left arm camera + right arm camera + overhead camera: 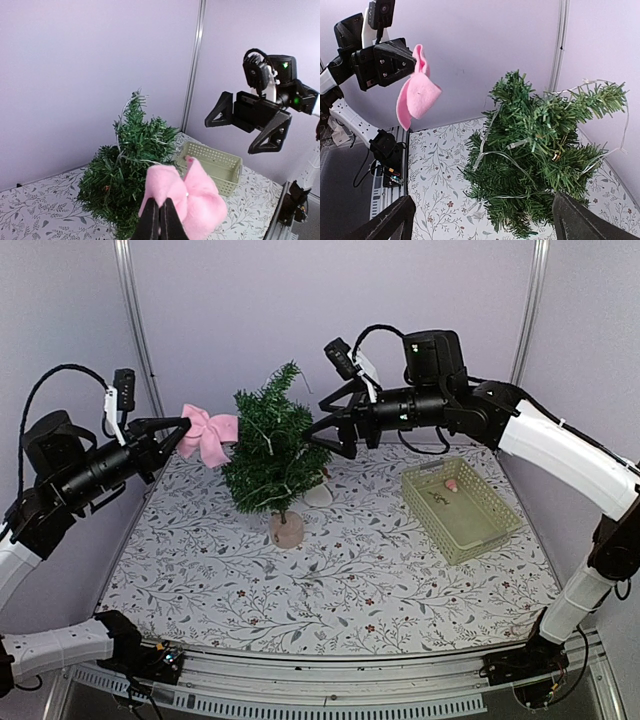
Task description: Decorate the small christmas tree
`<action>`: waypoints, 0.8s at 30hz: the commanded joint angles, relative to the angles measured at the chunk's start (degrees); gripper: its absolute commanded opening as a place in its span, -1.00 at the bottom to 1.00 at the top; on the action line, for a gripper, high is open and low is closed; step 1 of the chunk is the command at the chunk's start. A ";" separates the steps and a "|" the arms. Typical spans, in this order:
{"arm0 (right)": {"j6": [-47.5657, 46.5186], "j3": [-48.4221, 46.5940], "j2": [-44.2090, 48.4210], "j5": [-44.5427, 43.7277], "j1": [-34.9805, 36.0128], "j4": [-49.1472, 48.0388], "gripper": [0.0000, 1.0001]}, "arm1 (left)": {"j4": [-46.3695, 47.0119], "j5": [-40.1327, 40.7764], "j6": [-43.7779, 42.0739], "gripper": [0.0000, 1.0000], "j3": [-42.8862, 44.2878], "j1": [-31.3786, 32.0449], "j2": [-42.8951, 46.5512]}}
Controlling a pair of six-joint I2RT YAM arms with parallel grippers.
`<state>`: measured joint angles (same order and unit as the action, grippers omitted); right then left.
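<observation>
Tree (272, 455): you'll find it left of centre in the overhead view, standing on the table (350, 570) between both grippers.
Handling: probably light and tippy on its small base (287, 530), with bristly, springy branches. Steady it low at the trunk and press gently.
Axis: upright, tip toward the frame's top.
Left gripper (185, 426): jaws pinching a pink bow (208, 436), upper left.
Right gripper (325, 430): jaws spread wide, empty, just right of the branches.
</observation>
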<state>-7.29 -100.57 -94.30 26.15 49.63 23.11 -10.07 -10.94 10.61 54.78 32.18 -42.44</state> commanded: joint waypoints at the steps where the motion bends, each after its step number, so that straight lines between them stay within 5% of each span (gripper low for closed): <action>1: 4.16 2.40 2.35 -0.67 -2.24 -3.25 0.98 | 1.17 -7.46 2.11 -1.00 -1.76 -6.40 -1.12; 6: 6.97 4.59 3.00 2.17 -4.94 -4.05 0.98 | 5.75 -18.21 4.83 -1.00 -1.32 -9.39 -4.83; 9: 11.97 9.11 3.75 10.12 -7.07 -8.54 0.96 | 8.72 -17.90 6.51 -1.00 -0.46 -6.85 -6.79; 14: 17.09 16.43 5.90 20.86 -7.36 -18.29 0.88 | 16.48 -3.59 7.27 -1.00 -1.28 5.92 -8.86; 24: 20.67 14.84 3.72 26.63 -7.25 -19.97 0.92 | 31.20 24.47 4.25 -1.00 -2.45 25.63 -16.89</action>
<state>11.38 -84.38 -90.78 48.58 42.11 6.17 14.09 -0.21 17.37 52.18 52.69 -56.49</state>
